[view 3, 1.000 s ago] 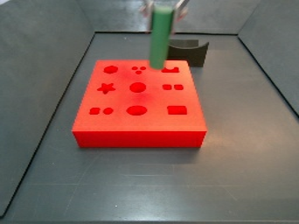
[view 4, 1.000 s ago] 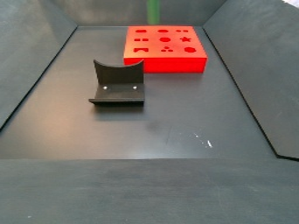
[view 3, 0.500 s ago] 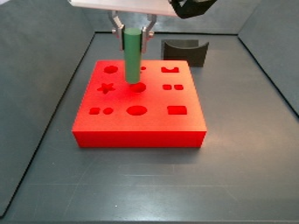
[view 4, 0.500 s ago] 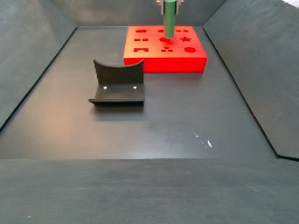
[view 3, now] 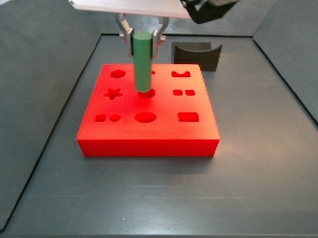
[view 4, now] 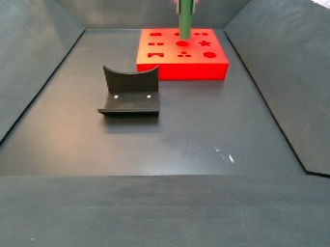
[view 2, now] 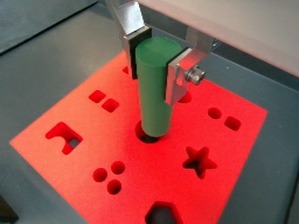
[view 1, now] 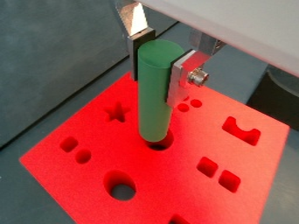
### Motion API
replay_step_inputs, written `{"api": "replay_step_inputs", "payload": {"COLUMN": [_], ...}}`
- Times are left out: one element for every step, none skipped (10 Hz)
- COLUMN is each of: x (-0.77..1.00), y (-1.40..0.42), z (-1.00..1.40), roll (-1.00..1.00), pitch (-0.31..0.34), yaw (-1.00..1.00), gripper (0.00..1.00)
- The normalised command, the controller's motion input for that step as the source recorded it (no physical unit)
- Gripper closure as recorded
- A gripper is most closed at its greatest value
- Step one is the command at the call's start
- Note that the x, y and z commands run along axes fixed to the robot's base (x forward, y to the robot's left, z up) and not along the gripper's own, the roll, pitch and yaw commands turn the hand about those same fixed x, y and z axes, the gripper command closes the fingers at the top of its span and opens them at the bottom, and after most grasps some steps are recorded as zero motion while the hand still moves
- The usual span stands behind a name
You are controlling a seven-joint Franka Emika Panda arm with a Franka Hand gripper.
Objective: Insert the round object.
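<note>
Gripper (view 1: pixel 160 54): above red block centre, plates clamped on peg's upper end.
Green peg (view 1: pixel 156 94): upright, matte cyl., lower tip just above block's centre round hole.
Red block (view 3: pixel 149 135): on dark table (view 4: pixel 180 145); star, round, rect. cut-outs.
Fixture (view 4: pixel 129 94): well apart; nothing obstructing.

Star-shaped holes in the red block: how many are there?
1: the star hole in the red block, next to the green peg held upright by the pincer above it.
</note>
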Motion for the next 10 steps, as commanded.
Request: {"api": "replay_step_inputs", "payload": {"x": [-0.01, 0.0, 0.0, 0.0, 0.05, 0.07, 0.03, 0.1, 0.13, 0.21], "y": [0.19, 0.24, 0.13, -0.04, -0.21, -0.14, -0.06, 0.0, 0.06, 0.02], "z": [-0.21, -0.26, -0.27, -0.22, -0.1, -0.07, -0.13, -0.18, -0.23, -0.23], "roll": [0.03, 0.0, 0.0, -0.01, 0.0, 0.0, 0.0, 0.04, 0.03, 0.05], "pitch": [-0.049, -0.071, -0.076, -0.079, -0.024, 0.0, -0.006, 0.0, 0.0, 0.0], "yaw": [0.13, 0.18, 0.18, 0.17, 0.21, 0.13, 0.13, 0.17, 0.17, 0.21], "gripper": [1.0, 1.0, 1.0, 1.0, 1.0, 1.0, 1.0, 1.0, 1.0, 1.0]}}
